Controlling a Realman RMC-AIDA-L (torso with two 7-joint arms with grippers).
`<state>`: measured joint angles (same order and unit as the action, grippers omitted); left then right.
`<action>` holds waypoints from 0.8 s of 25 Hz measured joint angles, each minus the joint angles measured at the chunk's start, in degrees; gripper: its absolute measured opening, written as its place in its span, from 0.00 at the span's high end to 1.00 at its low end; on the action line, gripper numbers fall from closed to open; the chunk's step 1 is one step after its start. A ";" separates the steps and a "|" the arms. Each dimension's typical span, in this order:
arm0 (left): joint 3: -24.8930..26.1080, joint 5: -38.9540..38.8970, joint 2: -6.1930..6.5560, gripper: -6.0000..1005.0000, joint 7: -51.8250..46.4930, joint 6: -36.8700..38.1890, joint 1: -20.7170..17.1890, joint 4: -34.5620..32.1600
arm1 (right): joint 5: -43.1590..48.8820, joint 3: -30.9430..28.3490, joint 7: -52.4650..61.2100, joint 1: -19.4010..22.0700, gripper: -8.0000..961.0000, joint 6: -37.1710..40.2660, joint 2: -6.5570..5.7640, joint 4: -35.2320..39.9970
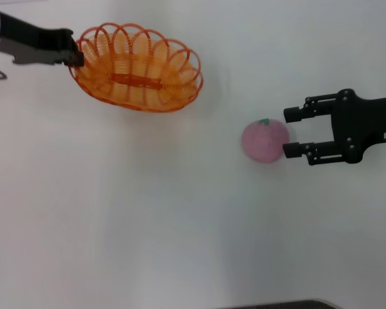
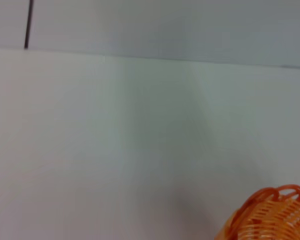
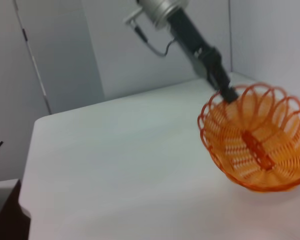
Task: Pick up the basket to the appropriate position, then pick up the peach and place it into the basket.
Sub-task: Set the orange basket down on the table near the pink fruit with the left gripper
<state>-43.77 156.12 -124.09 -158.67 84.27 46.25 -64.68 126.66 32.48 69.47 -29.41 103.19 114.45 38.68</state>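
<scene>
Open white table (image 1: 148,225) lies between the basket (image 1: 136,67) and the peach (image 1: 264,140) — a free lane. The right gripper (image 1: 294,132) has its 2 fingers spread beside the peach; the left gripper (image 1: 76,56) clamps the basket's rim, blocking that end.

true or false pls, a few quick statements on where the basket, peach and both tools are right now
1. The left tool grips the rim of the basket. True.
2. The peach lies inside the basket. False: it sits on the table, apart from the basket.
3. The right tool is open, its fingers on either side of the peach's edge. True.
4. The basket is upside down. False: its opening faces up, and it is tilted.
5. The right tool holds the basket. False: it is at the peach.
</scene>
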 joint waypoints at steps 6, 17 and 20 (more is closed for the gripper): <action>-2.80 -5.92 -0.09 0.93 -4.03 -5.87 -4.38 3.67 | -0.05 -0.49 -2.32 -0.03 0.27 -0.54 -0.49 0.00; -4.22 -5.79 -0.13 0.92 -6.98 -8.30 -5.72 5.50 | 0.00 -0.06 -4.14 -0.12 0.27 -3.38 -0.78 0.00; -4.69 -5.43 -0.08 0.92 -7.08 -8.87 -5.74 5.52 | 0.00 -0.10 -4.16 -0.15 0.27 -3.43 -0.76 0.00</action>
<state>-48.46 150.68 -124.18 -165.75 75.39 40.51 -59.15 126.65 32.37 65.31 -29.56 99.75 113.69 38.67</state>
